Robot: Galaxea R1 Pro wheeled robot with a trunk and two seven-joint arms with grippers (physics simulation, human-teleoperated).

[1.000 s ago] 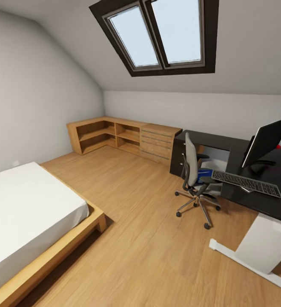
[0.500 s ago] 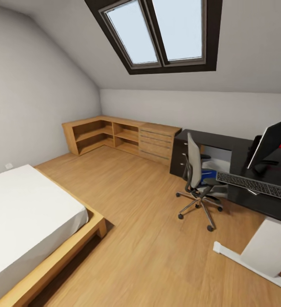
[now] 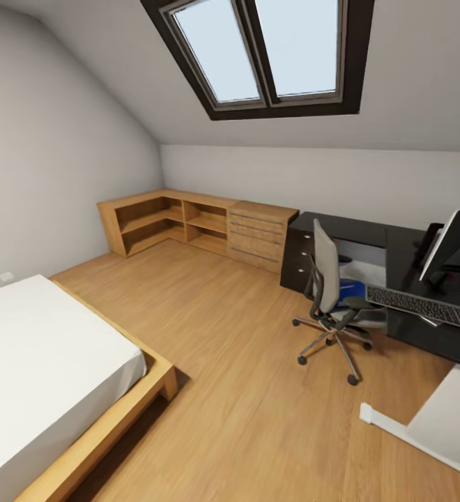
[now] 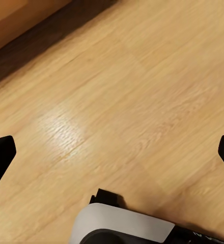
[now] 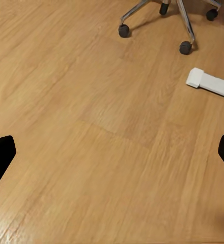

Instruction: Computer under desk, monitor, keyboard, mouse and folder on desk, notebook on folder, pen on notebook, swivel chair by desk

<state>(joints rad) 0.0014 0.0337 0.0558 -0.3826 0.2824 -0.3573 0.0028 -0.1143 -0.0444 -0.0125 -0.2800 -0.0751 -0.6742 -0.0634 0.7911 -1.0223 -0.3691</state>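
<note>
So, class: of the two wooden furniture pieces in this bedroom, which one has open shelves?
The low light-wood cabinet against the far wall: its compartments are open, with a drawer section beside the desk. The bed frame has none.

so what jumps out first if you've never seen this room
The big dark-framed skylight in the sloped ceiling catches the eye first. Next comes the glossy black desk at the right, with the monitor and keyboard on it and the grey swivel chair pulled up beside it, a blue folder on its seat. A white bed sits at the lower left.
</note>
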